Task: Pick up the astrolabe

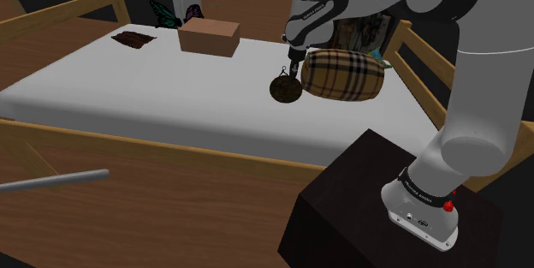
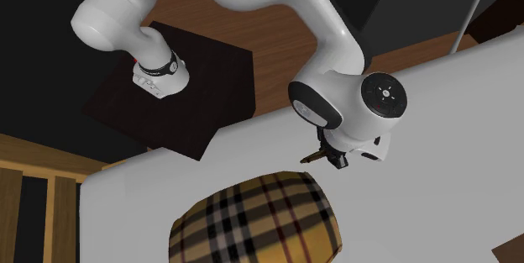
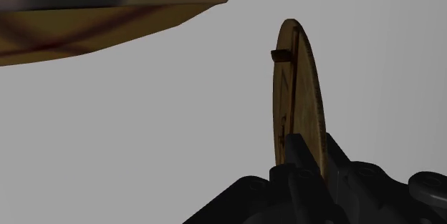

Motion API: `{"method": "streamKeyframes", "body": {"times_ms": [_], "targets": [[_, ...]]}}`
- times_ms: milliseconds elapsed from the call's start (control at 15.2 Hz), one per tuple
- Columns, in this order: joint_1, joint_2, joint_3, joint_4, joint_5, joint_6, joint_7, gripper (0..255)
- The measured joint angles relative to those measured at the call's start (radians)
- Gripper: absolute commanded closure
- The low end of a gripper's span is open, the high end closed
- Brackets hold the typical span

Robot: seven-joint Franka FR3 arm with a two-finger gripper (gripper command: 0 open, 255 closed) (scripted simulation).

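The astrolabe point(image 1: 285, 88) is a dark brass disc with a ring on top. It hangs under my gripper point(image 1: 293, 62) over the white bed sheet point(image 1: 154, 86), right beside a tan plaid cylinder pillow point(image 1: 342, 74). In the wrist view the astrolabe point(image 3: 297, 86) stands edge-on, and my gripper point(image 3: 309, 149) is shut on its near rim with one black finger on each face. From the second exterior view my gripper point(image 2: 333, 155) points down at the sheet just past the pillow point(image 2: 256, 223), with a brown tip of the astrolabe point(image 2: 314, 155) showing beside it. Whether the disc touches the sheet I cannot tell.
A cardboard box point(image 1: 208, 38), a dark brown cloth point(image 1: 134, 39) and a butterfly-shaped item point(image 1: 175, 14) lie at the bed's far side. The wooden bed frame point(image 1: 171, 151) rims the mattress. A grey pole point(image 1: 51, 181) lies over the floor. The dark stand point(image 1: 368, 215) is at the lower right.
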Motion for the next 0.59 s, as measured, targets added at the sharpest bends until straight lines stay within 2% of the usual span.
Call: {"method": "streamKeyframes", "body": {"times_ms": [594], "targets": [[0.002,-0.023,-0.004,0.007,-0.008,-0.029,0.005,255]]}}
